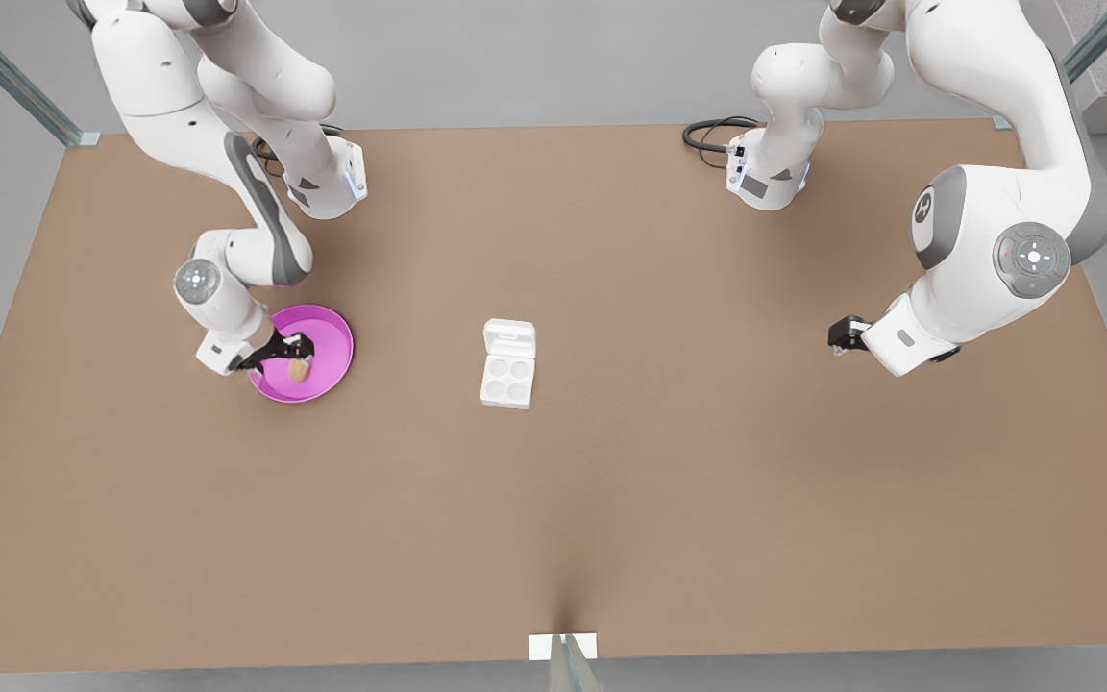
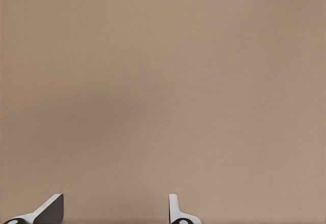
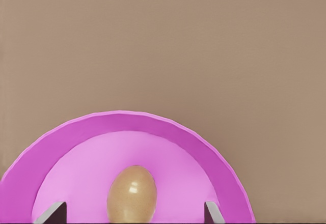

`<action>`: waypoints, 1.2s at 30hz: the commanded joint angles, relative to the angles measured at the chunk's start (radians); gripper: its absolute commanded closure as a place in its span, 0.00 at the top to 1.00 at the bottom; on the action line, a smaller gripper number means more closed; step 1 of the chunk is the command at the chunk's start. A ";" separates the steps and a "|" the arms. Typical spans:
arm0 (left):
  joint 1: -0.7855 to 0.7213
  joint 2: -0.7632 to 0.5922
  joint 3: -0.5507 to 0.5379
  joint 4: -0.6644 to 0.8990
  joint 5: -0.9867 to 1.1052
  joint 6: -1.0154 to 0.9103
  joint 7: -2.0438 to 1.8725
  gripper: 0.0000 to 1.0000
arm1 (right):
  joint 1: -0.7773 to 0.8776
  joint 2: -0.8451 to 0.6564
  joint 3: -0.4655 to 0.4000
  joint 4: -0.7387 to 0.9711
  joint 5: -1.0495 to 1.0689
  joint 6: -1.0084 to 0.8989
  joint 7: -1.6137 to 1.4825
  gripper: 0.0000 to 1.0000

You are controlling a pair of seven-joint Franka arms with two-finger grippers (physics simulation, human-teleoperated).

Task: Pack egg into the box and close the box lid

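Note:
The tan egg (image 1: 299,371) (image 3: 131,193) lies in the round pink dish (image 1: 334,332) (image 3: 127,121) on the front view's left. My right gripper (image 1: 301,354) (image 3: 133,213) hangs low over the dish, open, with a finger on either side of the egg and a gap to each. The white box (image 1: 506,380) sits mid-table with four bare cups, and its lid (image 1: 509,338) is folded back flat behind them. On the front view's right, my left gripper (image 1: 837,338) (image 2: 114,211) waits open above bare table, holding nothing.
The brown table (image 1: 707,461) stretches wide between the dish, the box and the left arm. Both arm bases (image 1: 328,183) stand at the far edge, with black cables (image 1: 707,135) beside the one on the front view's right.

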 commanded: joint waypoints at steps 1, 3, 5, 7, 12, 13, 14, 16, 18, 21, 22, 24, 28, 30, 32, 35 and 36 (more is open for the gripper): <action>0.000 -0.001 0.000 0.000 0.001 0.001 0.007 1.00 | 0.002 -0.011 0.006 -0.023 0.001 0.005 0.004 1.00; 0.000 -0.001 0.000 0.000 0.001 0.001 0.007 1.00 | 0.003 -0.008 0.006 -0.034 0.001 0.005 0.018 1.00; 0.000 -0.001 0.000 0.000 0.001 0.001 0.007 1.00 | 0.003 -0.005 0.006 -0.029 0.001 0.007 0.020 1.00; 0.000 0.007 0.000 0.000 0.001 0.003 0.007 1.00 | 0.003 -0.005 0.006 -0.026 0.001 0.007 0.021 1.00; 0.000 0.014 0.000 0.000 -0.001 0.010 0.007 1.00 | 0.014 0.019 0.006 -0.023 0.003 0.013 0.190 1.00; 0.000 0.022 0.000 0.000 -0.001 0.012 0.007 1.00 | 0.014 0.022 0.006 -0.023 0.003 0.013 0.221 1.00; 0.000 0.025 0.000 0.000 -0.001 0.016 0.007 1.00 | 0.016 0.024 0.006 -0.023 0.003 0.015 0.224 1.00; 0.000 0.025 0.001 0.000 -0.001 0.018 0.007 1.00 | 0.016 0.033 0.015 -0.018 0.005 0.013 0.274 1.00; 0.000 0.028 0.001 0.000 -0.001 0.023 0.007 1.00 | 0.017 0.041 0.018 -0.012 0.011 0.013 0.311 1.00; 0.000 0.031 0.001 0.000 -0.001 0.023 0.007 1.00 | 0.016 0.053 0.023 -0.003 0.015 0.013 0.348 1.00; 0.000 0.031 0.000 0.000 -0.001 0.023 0.007 1.00 | 0.016 0.053 0.023 -0.003 0.015 0.013 0.348 1.00; 0.000 0.031 0.000 0.000 -0.001 0.023 0.007 1.00 | 0.016 0.053 0.027 0.003 0.029 0.013 0.355 1.00; 0.000 0.031 0.001 0.000 -0.001 0.023 0.007 1.00 | 0.016 0.098 0.029 0.026 0.032 0.013 0.366 1.00; 0.000 0.031 0.001 0.000 -0.001 0.023 0.007 1.00 | 0.016 0.115 0.027 0.040 0.032 0.013 0.368 1.00; 0.000 0.031 0.001 0.000 -0.001 0.023 0.007 1.00 | 0.014 0.116 0.029 0.040 0.032 0.013 0.368 1.00; 0.000 0.031 0.000 0.000 -0.001 0.023 0.007 1.00 | 0.016 0.121 0.029 0.040 0.032 0.013 0.368 1.00; 0.000 0.031 0.000 0.000 -0.001 0.023 0.007 1.00 | 0.016 0.124 0.029 0.042 0.032 0.013 0.368 1.00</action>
